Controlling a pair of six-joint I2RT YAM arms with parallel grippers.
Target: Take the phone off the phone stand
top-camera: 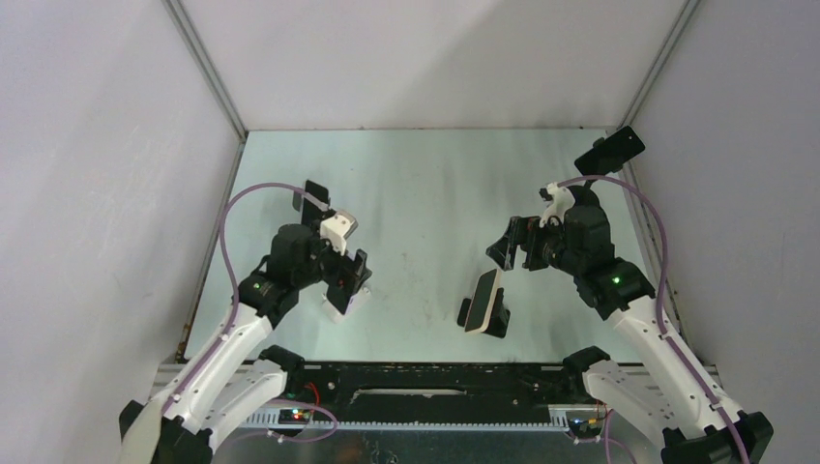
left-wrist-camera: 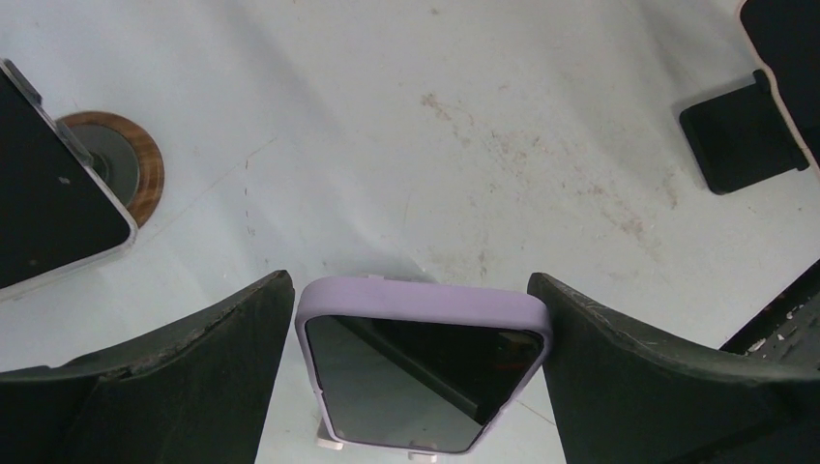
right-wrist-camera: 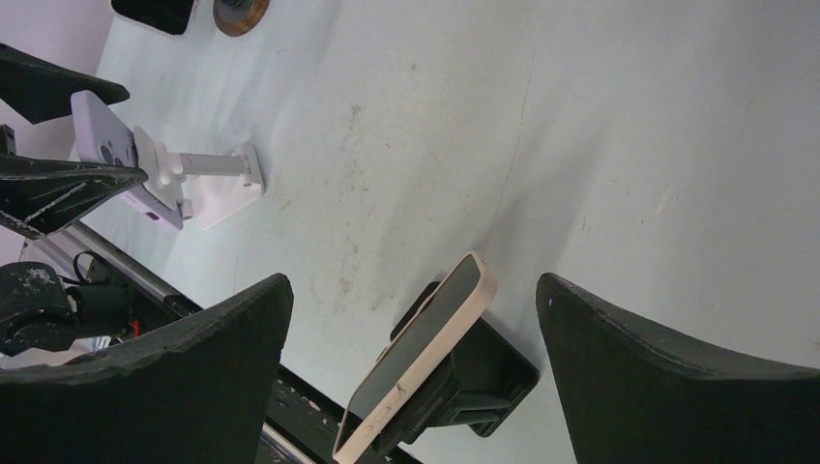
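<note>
**At the counter's near-left: lilac phone seated in its stand, fingers astride it**

Top external: The left arm's fingers [top-camera: 360, 267] sit low over the near-left part of the counter [top-camera: 416, 184] and largely hide what is beneath them. The right arm's fingers [top-camera: 505, 247] are parted and hold nothing. Just in front of them, a beige-cased phone [top-camera: 482, 300] leans in a black stand [top-camera: 499, 322].

Left wrist: A lilac-cased phone [left-wrist-camera: 423, 377] stands upright, screen to the camera, between the two spread fingers. Their tips lie just beside its upper corners, and contact cannot be confirmed. At the left edge a clear-cased phone [left-wrist-camera: 48, 203] overlaps a round wooden disc [left-wrist-camera: 124, 169].

Right wrist: The beige-cased phone and black stand appear in the gap between this arm's wide-apart fingers, with nothing gripped. Farther off, the lilac-cased phone rests on the cradle of a white stand [right-wrist-camera: 227, 188], and the left arm's fingers flank it on either side.
</note>
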